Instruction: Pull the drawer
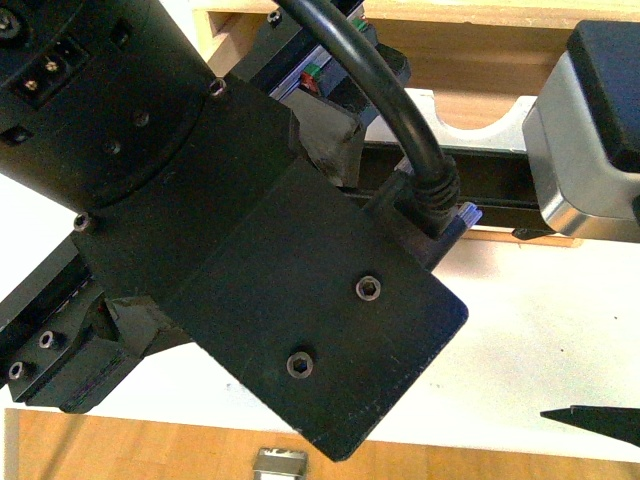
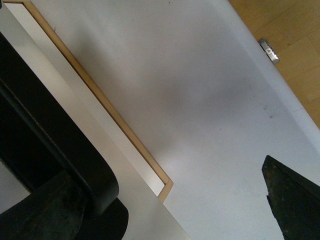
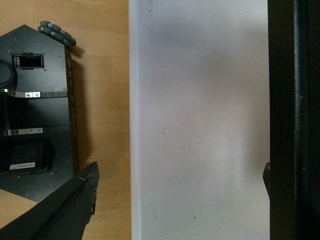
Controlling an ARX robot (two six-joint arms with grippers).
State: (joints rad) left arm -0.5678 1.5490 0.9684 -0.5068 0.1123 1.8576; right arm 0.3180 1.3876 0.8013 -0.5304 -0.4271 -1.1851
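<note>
The drawer stands at the back with light wood sides and a white front with a half-round notch. Its long black bar handle runs across the front, half hidden by my left arm. In the left wrist view the handle's curved end lies by one side of my open left gripper; the other fingertip hangs over the white table. My right gripper is open above the table, with one fingertip against a black strip that looks like the handle.
The white table ends at a near edge with wood floor below it. A small metal piece lies on that floor. The robot's black base sits beyond the table edge. My right wrist housing is close to the drawer front.
</note>
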